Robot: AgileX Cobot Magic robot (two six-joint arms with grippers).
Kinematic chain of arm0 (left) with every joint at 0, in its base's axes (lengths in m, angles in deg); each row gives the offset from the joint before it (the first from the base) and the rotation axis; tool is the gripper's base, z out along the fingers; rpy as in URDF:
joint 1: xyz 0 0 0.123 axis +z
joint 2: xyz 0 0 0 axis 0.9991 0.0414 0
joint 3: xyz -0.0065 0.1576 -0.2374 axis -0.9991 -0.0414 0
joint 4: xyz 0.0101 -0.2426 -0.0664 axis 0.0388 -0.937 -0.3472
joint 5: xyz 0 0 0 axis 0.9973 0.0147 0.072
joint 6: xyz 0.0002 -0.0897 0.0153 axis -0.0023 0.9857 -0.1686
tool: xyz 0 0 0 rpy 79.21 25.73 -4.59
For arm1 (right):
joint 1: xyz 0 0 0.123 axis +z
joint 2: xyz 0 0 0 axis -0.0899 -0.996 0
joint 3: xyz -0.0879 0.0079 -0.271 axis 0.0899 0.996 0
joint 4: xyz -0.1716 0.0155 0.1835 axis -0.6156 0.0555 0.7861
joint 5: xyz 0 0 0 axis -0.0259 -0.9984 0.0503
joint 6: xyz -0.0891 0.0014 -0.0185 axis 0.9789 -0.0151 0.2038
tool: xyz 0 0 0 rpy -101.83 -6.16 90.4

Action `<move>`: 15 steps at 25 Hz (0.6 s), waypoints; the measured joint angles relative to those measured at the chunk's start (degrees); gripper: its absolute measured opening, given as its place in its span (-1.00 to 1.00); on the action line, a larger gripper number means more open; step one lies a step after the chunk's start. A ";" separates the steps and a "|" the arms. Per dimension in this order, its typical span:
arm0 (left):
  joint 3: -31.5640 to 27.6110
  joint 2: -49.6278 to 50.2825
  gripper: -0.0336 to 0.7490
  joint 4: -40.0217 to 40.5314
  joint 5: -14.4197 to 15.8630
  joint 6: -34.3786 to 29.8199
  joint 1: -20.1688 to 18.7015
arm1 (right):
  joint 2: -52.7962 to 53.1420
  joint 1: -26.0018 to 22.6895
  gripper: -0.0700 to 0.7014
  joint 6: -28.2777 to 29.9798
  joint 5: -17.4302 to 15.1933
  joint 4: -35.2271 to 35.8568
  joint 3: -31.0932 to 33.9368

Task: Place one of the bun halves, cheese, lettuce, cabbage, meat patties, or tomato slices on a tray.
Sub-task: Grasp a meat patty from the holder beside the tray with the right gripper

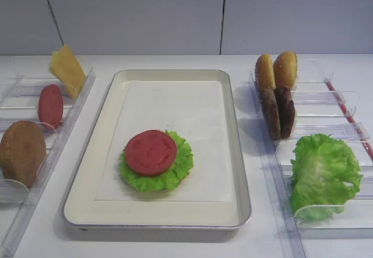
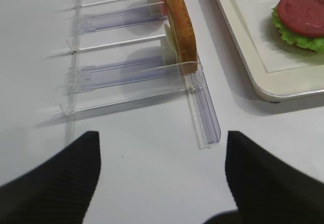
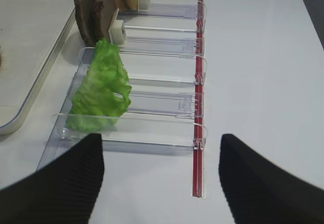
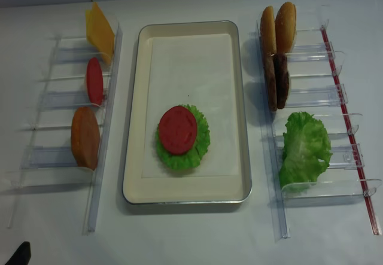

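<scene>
Cream tray (image 1: 87, 188) sits mid-table with a white paper liner (image 1: 175, 112) inside. On the liner, toward the tray's near edge: a lettuce leaf (image 1: 175, 176) with one tomato slice (image 1: 150, 152) flat on top of it. A thin brown edge shows under the leaf; cannot tell what it is.

Left clear rack (image 4: 60, 157) runs along the tray's left edge. Far to near: cheese slice (image 1: 67, 69) leaning on edge, a second tomato slice (image 1: 50, 105) upright, a bun half (image 1: 21, 151) upright in the nearest filled slot.

Right clear rack (image 4: 353, 187) runs along the tray's right edge, with a red strip (image 3: 199, 107) on its outer side. Far to near: two bun halves (image 1: 275, 70) side by side on edge, two meat patties (image 1: 278, 111) touching each other on edge just in front of them, then a loose lettuce bunch (image 1: 322, 173) slumped across the near slots.

Right gripper (image 3: 161, 181), wrist view only: both black fingers (image 3: 66, 183) spread wide, nothing between them, hovering over bare table at the near end of the right rack.

Left gripper (image 2: 162, 178), wrist view only: fingers spread wide too, holding nothing, above the table near the near end of the left rack, with the upright bun ahead of it.

Neither arm shows in the second overhead view; in the first, a small dark shape shows at the bottom left corner, too little to identify.
</scene>
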 joint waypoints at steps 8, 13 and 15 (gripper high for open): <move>0.00 0.00 0.33 0.00 0.00 0.00 0.00 | 0.00 0.00 0.46 0.00 0.00 0.00 0.00; 0.00 0.00 0.33 0.00 0.00 0.00 0.00 | 0.00 0.00 0.46 0.00 0.00 0.00 0.00; 0.00 0.00 0.33 0.00 0.00 0.00 0.00 | 0.00 0.00 0.46 0.00 0.00 0.00 0.00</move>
